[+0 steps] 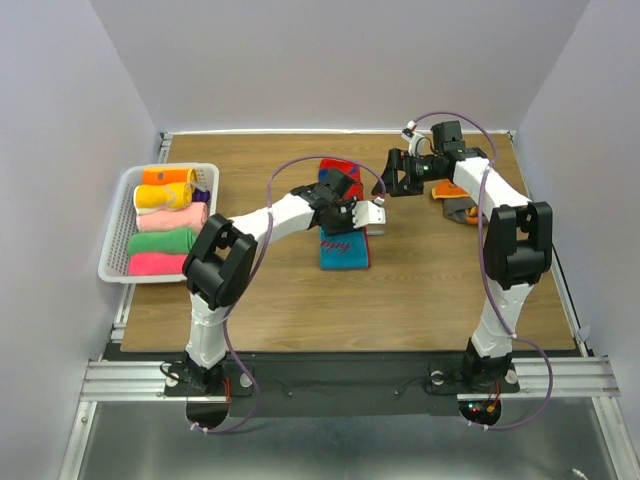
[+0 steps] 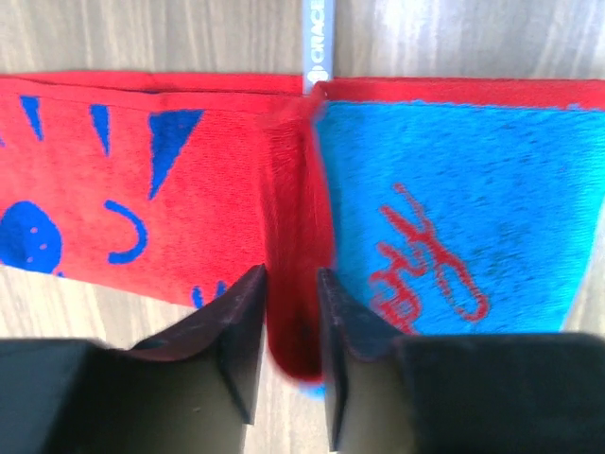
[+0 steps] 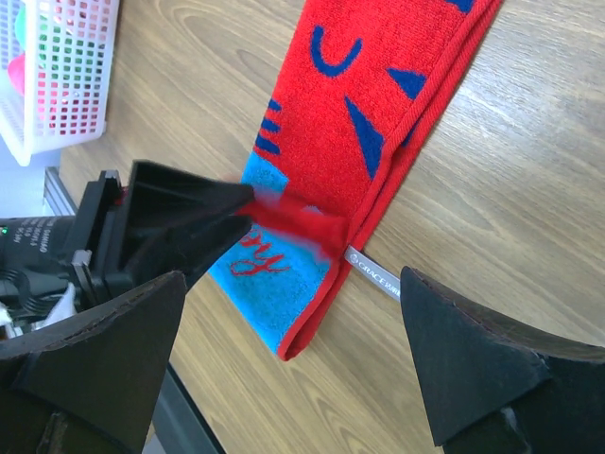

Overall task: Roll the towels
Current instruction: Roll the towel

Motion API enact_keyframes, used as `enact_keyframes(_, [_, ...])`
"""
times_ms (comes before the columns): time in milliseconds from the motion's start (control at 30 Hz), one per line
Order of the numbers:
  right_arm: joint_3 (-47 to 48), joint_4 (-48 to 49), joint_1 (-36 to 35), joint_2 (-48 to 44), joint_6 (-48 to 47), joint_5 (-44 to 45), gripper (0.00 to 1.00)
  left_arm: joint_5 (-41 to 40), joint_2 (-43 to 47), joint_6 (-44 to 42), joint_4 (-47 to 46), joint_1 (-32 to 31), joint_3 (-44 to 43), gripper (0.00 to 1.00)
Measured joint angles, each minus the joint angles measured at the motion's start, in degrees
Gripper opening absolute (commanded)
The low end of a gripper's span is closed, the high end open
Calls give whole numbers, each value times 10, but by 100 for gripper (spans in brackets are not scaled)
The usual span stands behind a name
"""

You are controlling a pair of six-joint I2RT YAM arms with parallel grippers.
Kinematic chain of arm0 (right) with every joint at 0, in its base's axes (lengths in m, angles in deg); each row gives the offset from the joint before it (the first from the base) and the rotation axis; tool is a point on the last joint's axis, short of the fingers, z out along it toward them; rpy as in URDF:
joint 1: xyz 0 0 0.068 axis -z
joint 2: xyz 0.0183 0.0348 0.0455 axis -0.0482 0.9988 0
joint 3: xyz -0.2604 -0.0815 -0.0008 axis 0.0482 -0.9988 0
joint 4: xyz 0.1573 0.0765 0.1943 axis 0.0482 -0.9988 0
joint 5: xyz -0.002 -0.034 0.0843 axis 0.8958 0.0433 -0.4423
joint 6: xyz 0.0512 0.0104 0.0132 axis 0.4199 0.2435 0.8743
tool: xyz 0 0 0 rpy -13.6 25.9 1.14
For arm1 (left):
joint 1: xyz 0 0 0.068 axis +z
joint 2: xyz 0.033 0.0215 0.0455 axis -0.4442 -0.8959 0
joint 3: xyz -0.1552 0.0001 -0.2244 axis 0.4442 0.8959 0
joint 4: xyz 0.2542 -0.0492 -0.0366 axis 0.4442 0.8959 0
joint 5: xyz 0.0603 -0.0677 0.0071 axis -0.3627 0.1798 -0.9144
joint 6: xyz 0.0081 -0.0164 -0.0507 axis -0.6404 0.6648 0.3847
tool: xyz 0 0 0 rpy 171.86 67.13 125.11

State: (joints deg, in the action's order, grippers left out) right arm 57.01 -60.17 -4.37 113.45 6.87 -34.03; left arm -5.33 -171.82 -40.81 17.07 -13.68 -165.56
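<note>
A long red and blue towel lies flat in the middle of the table, with a red patterned end and a blue end with red script. My left gripper is partly open around a raised red fold of it, at the towel's near edge where the red and blue meet. My right gripper is open and empty, hovering just right of the towel. In the right wrist view it looks down on the towel and the left gripper.
A white basket at the left holds several rolled towels. Orange and grey towels lie at the back right under the right arm. A white label sticks out from the towel's edge.
</note>
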Motion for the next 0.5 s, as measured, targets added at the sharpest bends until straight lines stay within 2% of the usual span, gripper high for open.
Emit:
enact_keyframes(67, [0, -1, 0, 0, -1, 0, 100, -3, 0, 1, 0, 1, -4, 47])
enact_keyframes(100, [0, -1, 0, 0, -2, 0, 100, -4, 1, 2, 1, 3, -8, 62])
enact_keyframes(233, [0, -11, 0, -1, -7, 2, 94, -5, 29, 16, 7, 14, -9, 64])
enact_keyframes(333, [-7, -16, 0, -12, -10, -2, 84, -9, 124, 26, -10, 25, 49, 68])
enact_keyframes(400, [-22, -19, -1, -26, -15, -9, 70, -9, 216, 33, -28, 32, 110, 69])
enact_keyframes(500, [-49, -26, -7, -50, -22, -17, 61, -3, 324, 40, -54, 25, 177, 69])
